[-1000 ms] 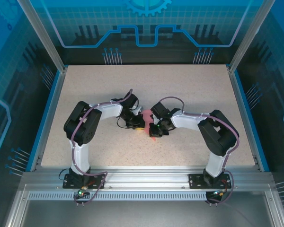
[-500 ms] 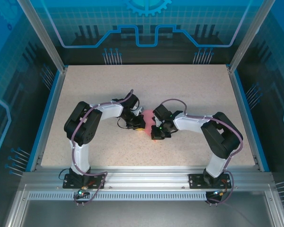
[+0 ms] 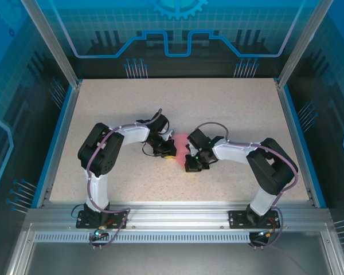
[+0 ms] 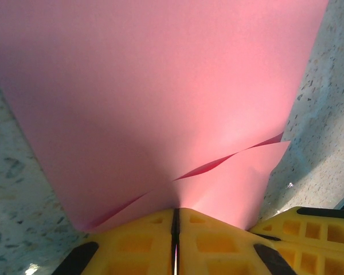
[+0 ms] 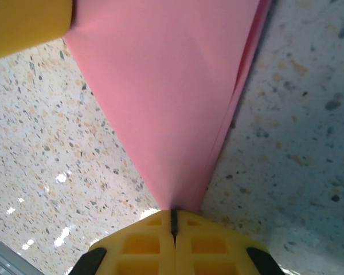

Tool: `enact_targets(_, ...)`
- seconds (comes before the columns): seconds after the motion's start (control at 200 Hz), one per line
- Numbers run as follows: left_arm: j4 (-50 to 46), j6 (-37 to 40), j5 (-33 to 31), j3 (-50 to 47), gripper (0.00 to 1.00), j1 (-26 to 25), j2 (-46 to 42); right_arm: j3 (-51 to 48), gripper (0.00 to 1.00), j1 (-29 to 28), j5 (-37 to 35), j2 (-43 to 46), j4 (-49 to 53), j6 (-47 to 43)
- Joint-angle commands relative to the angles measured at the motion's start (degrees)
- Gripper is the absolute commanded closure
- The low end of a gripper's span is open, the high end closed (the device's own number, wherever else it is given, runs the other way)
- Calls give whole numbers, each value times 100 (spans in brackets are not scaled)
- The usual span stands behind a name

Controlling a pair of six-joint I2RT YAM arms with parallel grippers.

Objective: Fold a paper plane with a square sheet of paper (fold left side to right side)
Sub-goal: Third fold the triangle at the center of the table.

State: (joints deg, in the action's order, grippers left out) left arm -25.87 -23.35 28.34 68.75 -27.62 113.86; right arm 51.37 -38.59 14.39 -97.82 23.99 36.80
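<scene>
The paper plane (image 3: 181,141) is a small folded piece of salmon-pink paper held just above the table's middle between both grippers. In the left wrist view the paper plane (image 4: 160,97) spreads wide, with a loose layer edge opening near my left gripper (image 4: 175,213), whose jaws are shut on its near edge. In the right wrist view the paper plane (image 5: 172,97) tapers to a narrow point, and my right gripper (image 5: 173,213) is shut on that point. From above, the left gripper (image 3: 168,150) and right gripper (image 3: 190,162) sit close together.
The speckled beige table (image 3: 235,109) has blue rails on its sides and a metal frame at the front. The right gripper's yellow finger (image 4: 309,229) shows at the paper's right. The left gripper's yellow finger (image 5: 26,23) shows at the paper's upper left.
The right arm has drawn its gripper slightly right and toward the near edge, so more pink paper shows between the grippers. The left arm has stayed put.
</scene>
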Motion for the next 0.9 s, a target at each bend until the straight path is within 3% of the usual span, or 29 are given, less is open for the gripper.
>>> enact_targets(0.0,-356,170,-566,-46,90,47,276,-244,100,-39,31,40,1091,-141)
enact_targets(0.33,-287,131,-506,-67,89,46,259,-131,97,209,414,869,342,-119)
enact_targets(0.505,-267,121,-471,-55,90,38,250,226,97,180,700,413,-333,132)
enact_targets(0.895,-260,101,-424,-46,89,3,233,523,98,185,539,-472,-505,257)
